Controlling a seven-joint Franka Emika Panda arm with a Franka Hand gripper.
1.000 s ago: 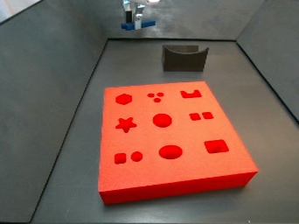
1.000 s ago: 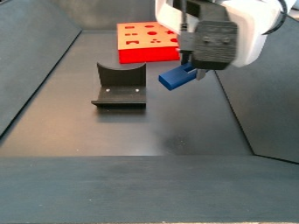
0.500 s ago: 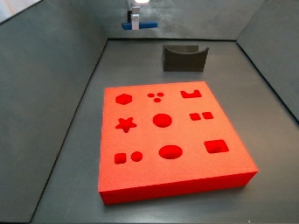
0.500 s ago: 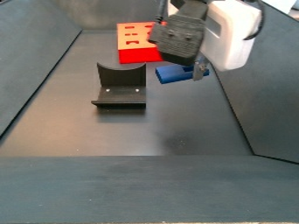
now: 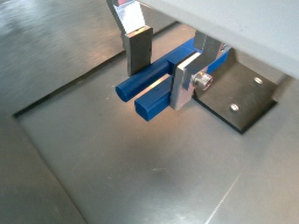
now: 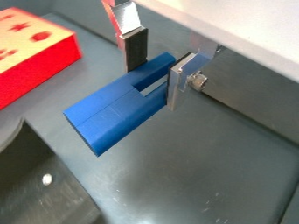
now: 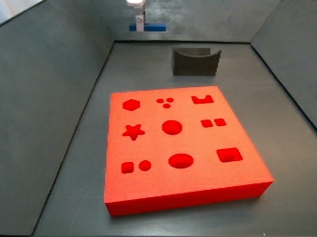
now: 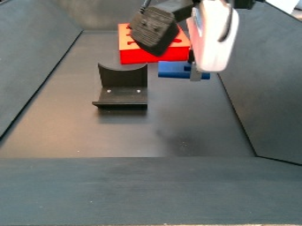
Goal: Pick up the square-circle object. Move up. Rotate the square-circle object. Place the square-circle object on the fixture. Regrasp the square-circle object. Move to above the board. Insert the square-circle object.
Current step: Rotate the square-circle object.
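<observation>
The square-circle object [image 5: 146,87] is a bright blue elongated block, and my gripper [image 5: 162,70] is shut on it near one end. Both wrist views show it between a dark pad and a silver finger plate [image 6: 181,79], with the long blue body [image 6: 111,118] sticking out past the fingertips. In a side view the block [image 8: 175,73] hangs roughly level in the air, to the right of and above the fixture [image 8: 120,86]. The red board [image 7: 180,148] lies on the floor, with the fixture [image 7: 194,61] beyond it. Far at the back, my gripper [image 7: 140,20] holds the block [image 7: 155,28].
Grey walls slope up round the dark floor on all sides. The board [image 8: 132,42] is partly hidden behind my tilted hand. Below the held block lie the fixture's base plate [image 5: 239,96] and a corner of the board [image 6: 30,52].
My hand has turned, and the blue block has swung from slantwise to roughly straight across. It still sits at about the same height and place. The grip has held throughout.
</observation>
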